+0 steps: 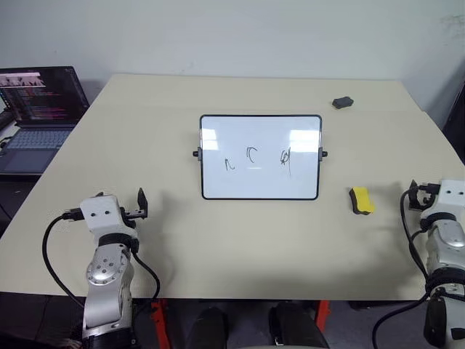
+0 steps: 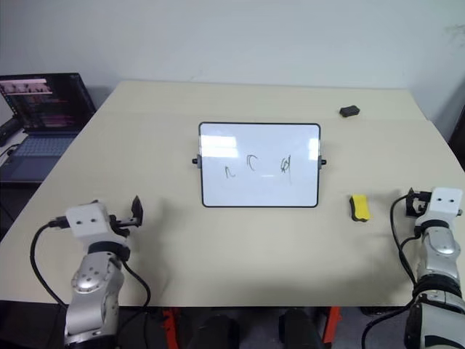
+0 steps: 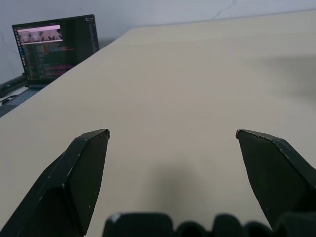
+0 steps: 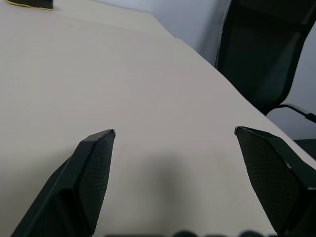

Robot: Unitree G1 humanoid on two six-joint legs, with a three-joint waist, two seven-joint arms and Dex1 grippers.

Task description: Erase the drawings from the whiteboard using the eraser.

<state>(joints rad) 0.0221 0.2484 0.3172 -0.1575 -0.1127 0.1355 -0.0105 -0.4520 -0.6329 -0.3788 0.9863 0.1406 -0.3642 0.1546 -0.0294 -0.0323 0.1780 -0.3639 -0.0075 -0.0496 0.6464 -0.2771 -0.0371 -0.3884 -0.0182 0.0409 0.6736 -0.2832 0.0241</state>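
Both grippers are empty, with their fingers spread wide apart. From the whiteboard, the right gripper waits at about 4 o'clock near the right edge of the table, and the left gripper waits at about 8 o'clock. Neither touches anything; I judge they are held low and open so either can start a reach.

Upright in the middle of the table stands the whiteboard, and the drawings, three small dark scribbles, stand in a row across its lower half, not yet wiped. At about 4 o'clock from the board, apart from its frame, lies the eraser, between the board and the right gripper. So the right gripper is probably the one to take it first.

A small dark lump lies at 2 o'clock, and an open laptop at 10 o'clock, off the table.
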